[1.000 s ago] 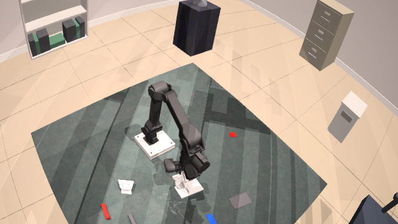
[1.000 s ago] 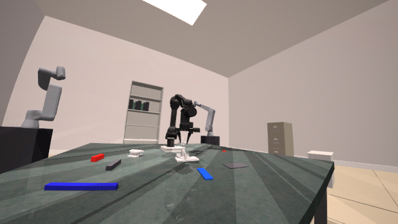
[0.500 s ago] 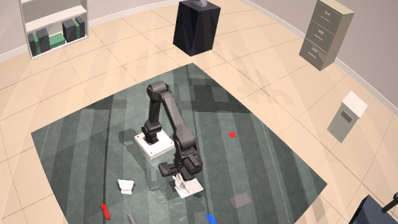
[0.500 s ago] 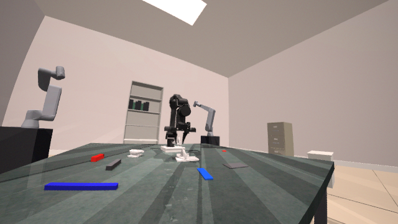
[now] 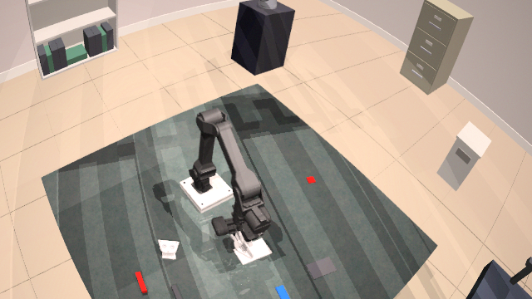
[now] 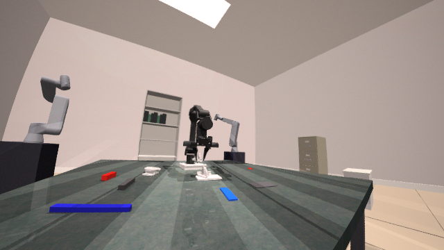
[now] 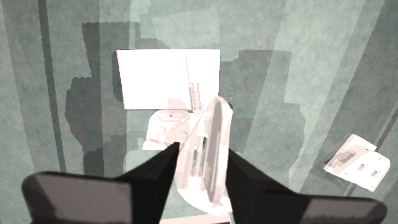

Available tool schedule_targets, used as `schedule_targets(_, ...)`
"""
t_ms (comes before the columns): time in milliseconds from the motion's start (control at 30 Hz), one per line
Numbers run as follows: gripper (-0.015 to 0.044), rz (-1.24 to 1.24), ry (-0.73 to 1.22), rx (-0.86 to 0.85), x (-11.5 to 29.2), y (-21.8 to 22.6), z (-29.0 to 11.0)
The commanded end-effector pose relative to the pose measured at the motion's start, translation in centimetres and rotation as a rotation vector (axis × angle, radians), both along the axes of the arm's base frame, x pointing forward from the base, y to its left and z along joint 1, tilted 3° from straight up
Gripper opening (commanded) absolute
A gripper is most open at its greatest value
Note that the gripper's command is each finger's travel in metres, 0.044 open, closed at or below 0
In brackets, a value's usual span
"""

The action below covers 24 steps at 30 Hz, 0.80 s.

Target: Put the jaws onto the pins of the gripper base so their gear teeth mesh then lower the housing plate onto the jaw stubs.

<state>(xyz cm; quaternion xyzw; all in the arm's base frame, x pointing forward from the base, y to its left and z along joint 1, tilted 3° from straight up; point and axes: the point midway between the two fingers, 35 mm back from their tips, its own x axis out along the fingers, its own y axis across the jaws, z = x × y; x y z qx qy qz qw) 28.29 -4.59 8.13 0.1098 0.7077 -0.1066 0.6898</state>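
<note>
The gripper [image 5: 242, 237] [image 6: 200, 158] [image 7: 204, 150] is shut on a white jaw [image 7: 217, 150], low over the inner end of the gripper base. The white gripper base [image 5: 259, 251] [image 6: 213, 178] [image 7: 145, 80] lies on the table, its rounded end with round features beside the held jaw. A second slotted white part [image 7: 195, 95], apparently the other jaw, stands on the base, partly behind the held jaw. Contact between the held jaw and a pin, and any gear mesh, are hidden. The white housing plate [image 5: 168, 246] [image 6: 151, 171] [image 7: 367, 165] with two holes lies apart on the table.
A red bar [image 5: 141, 282] [image 6: 109, 176], a dark bar [image 6: 126, 183], a blue bar [image 6: 91, 207] and a light blue strip [image 5: 283, 291] [image 6: 229, 194] lie on the table. A grey sheet [image 5: 321, 267] and a small red square [image 5: 311, 179] lie on the base's other side.
</note>
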Motion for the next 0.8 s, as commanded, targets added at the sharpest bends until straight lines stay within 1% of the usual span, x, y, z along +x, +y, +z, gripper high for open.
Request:
schedule_targets(0, 0.0134, -0.005, -0.003, -0.004, 0.0, -0.1, 0.0)
schedule_targets(167, 0.0134, -0.005, -0.003, -0.004, 0.4, 0.2, 0.0)
schedule_targets(767, 0.0134, -0.005, -0.007, 0.000, 4.0, 4.6, 0.1)
